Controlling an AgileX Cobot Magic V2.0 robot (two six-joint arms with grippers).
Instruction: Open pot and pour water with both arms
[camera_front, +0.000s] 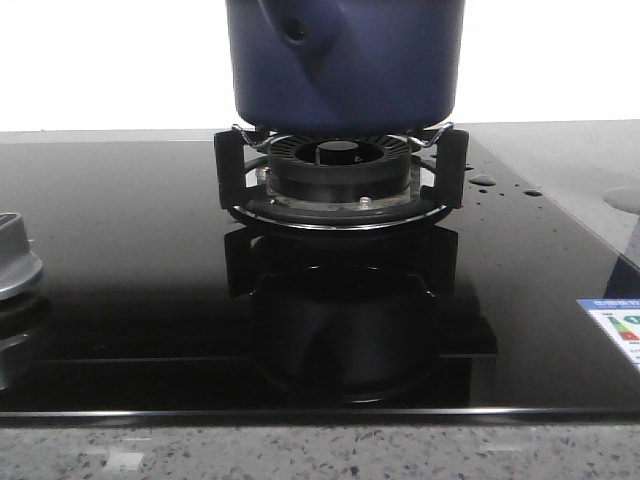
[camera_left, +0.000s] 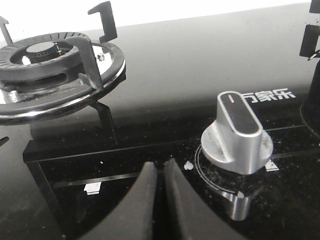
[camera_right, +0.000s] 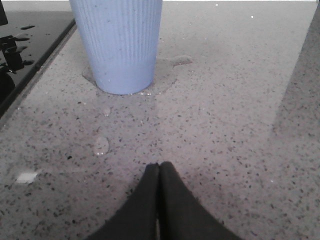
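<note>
The dark navy pot (camera_front: 345, 60) stands on the black burner stand (camera_front: 340, 175) at the back middle of the glass hob; its top is cut off by the frame, so no lid shows. A handle mount with a round hole (camera_front: 295, 30) faces front left. Neither gripper appears in the front view. My left gripper (camera_left: 160, 166) is shut and empty, low over the black glass beside a silver knob (camera_left: 239, 132). Over the speckled counter, my right gripper (camera_right: 160, 166) is shut with nothing in it, a short way from a pale blue ribbed cup (camera_right: 117, 45).
A second, bare burner (camera_left: 45, 55) with upright prongs lies beyond the left gripper. Water drops (camera_right: 101, 145) and a wet patch surround the cup. The hob edge (camera_right: 30, 65) runs beside the cup. A label sticker (camera_front: 612, 330) sits at the hob's front right.
</note>
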